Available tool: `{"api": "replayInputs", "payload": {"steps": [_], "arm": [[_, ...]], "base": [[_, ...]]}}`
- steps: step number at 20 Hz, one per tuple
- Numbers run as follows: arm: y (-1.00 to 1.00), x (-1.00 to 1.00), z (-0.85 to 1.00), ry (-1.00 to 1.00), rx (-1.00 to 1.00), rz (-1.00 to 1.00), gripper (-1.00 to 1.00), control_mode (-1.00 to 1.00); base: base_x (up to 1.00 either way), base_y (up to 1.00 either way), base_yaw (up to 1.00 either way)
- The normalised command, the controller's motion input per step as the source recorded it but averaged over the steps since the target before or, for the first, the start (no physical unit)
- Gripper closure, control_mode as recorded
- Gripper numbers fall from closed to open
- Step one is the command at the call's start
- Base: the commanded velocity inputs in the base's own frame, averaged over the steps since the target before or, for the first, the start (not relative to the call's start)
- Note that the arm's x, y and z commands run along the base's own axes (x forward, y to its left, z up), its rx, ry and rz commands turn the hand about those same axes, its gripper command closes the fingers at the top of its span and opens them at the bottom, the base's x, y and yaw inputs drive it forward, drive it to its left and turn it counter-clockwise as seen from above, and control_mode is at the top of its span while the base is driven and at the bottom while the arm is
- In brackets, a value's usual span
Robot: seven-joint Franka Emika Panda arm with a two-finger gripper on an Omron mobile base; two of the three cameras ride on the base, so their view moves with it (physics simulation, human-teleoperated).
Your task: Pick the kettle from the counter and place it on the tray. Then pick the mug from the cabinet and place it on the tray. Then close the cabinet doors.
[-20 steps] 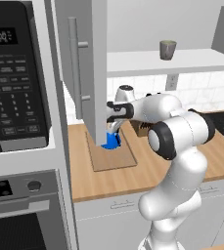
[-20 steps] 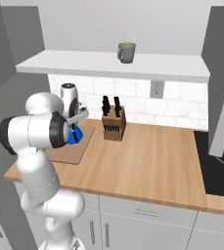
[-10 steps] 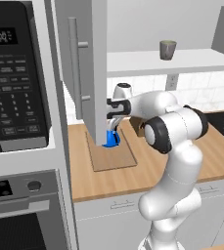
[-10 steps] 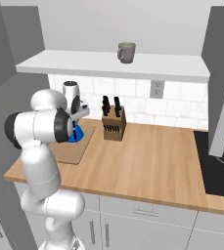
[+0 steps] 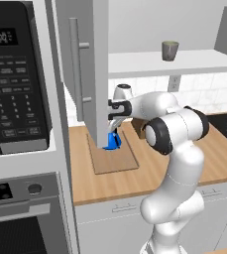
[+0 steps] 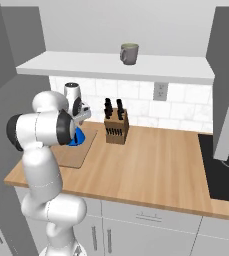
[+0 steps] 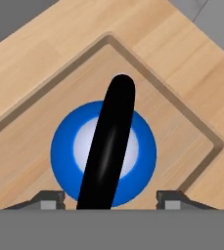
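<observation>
- The small bright blue kettle [image 7: 103,154] with a black handle is set on the flat wooden tray [image 7: 182,122].
- The hand [image 7: 109,199] is spread wide above it, fingers apart from the handle.
- The grey-green mug [image 5: 170,50] is seen on the white cabinet shelf [image 5: 194,61].

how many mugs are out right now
1. The mug stands on the open cabinet's white shelf, above the knife block. None is on the tray, which holds the kettle. Others could be hidden behind the cabinet door.
</observation>
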Motion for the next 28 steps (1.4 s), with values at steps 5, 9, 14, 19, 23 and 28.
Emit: {"api": "replayInputs", "payload": {"steps": [5,9,14,19,23,28], "arm": [[0.02,-0.1,-0.04,-0.02,0.0,0.0,-1.0,-1.0],[0.08,-0.28,0.0,-0.02,0.01,0.0,-1.0,-1.0],[0.0,-0.53,0.08,-0.03,0.04,-0.03,-1.0,-1.0],[-0.03,-0.59,0.1,-0.05,0.06,-0.11,-1.0,-1.0],[-0.08,-0.69,0.08,-0.15,0.01,-0.13,-1.0,-1.0],[-0.33,-0.55,0.15,-0.06,0.04,-0.19,-1.0,-1.0]], "base": [[0.0,0.0,0.0],[0.0,0.0,0.0],[0.0,0.0,0.0],[0.0,0.0,0.0],[0.0,0.0,0.0],[0.0,0.0,0.0]]}}
